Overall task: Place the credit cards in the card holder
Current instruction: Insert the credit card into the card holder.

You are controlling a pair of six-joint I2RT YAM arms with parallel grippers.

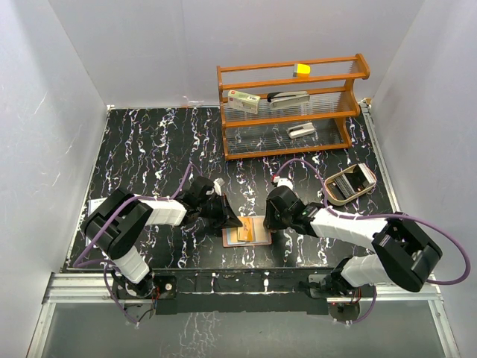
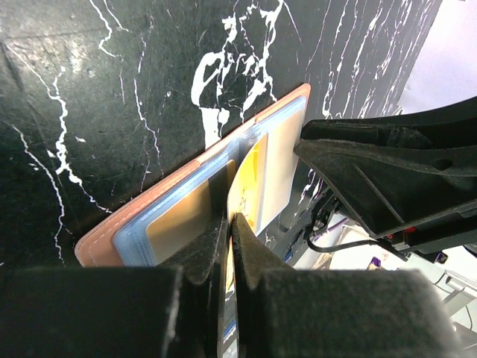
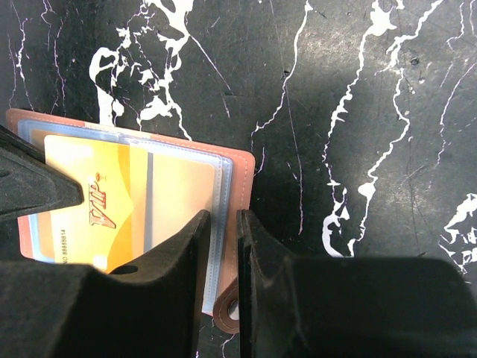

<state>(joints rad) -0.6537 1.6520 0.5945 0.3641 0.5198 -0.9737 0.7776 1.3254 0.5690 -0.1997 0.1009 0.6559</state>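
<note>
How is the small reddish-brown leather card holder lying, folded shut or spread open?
Spread open. The reddish-brown leather card holder lies flat on the table, its clear plastic sleeves facing up and an orange card over them.

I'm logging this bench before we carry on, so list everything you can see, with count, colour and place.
table: one, black with white veining, under everything
wooden rack: one, orange-brown, back right of table
yellow block: one, yellow, rack's top shelf
white packet: one, white printed, middle shelf, left
stapler-like tool: one, black and silver, middle shelf, beside the packet
metal item: one, silver, bottom shelf; too small to name
oval tray: one, tan, table's right side; contents unclear
card holder: one, reddish-brown, clear sleeves, open flat between the arms
orange card: one, orange, on the open holder
left gripper: one, black, shut on the orange card
right gripper: one, black, jaws narrow at the holder's right edge; grip unclear
</note>
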